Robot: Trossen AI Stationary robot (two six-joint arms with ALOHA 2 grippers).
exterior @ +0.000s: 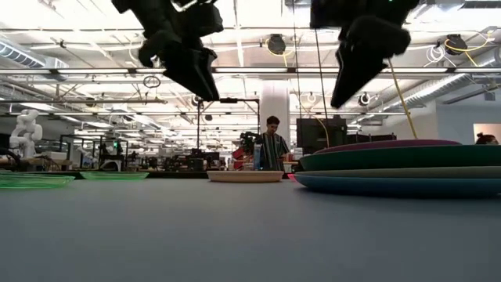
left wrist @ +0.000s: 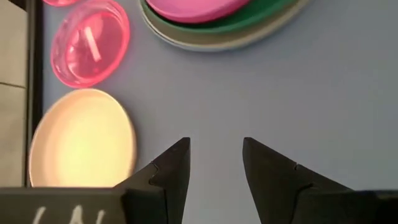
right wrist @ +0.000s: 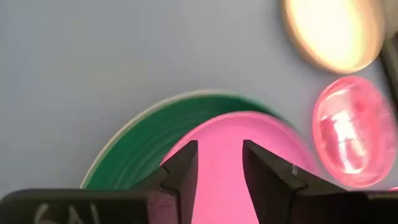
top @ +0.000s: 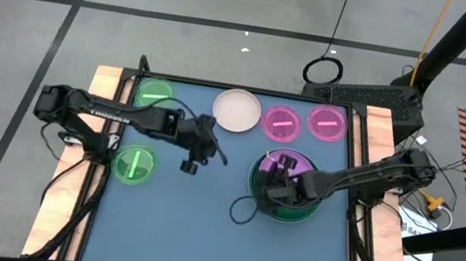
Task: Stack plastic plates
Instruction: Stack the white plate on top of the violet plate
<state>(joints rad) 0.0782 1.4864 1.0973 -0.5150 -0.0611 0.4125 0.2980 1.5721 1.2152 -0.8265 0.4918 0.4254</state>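
A stack of plates (top: 295,212) sits right of the table's centre: blue at the bottom, then a pale one, dark green (right wrist: 137,155) and a pink-purple plate (right wrist: 267,134) on top. My right gripper (right wrist: 219,158) hangs open above this top plate, clear of it (exterior: 340,98). My left gripper (top: 195,154) is open in the air over bare table left of the stack (left wrist: 214,155). A white plate (top: 237,111), two small pink plates (top: 282,124) (top: 328,122) and two small green plates (top: 155,94) (top: 133,164) lie flat and apart on the table.
A black cable loop (top: 244,211) hangs from my right arm near the stack's near left side. Wooden rails (top: 106,84) run along the left and right table edges. Bare blue table (top: 199,237) stretches across the near half. A person (exterior: 272,145) stands far behind the table.
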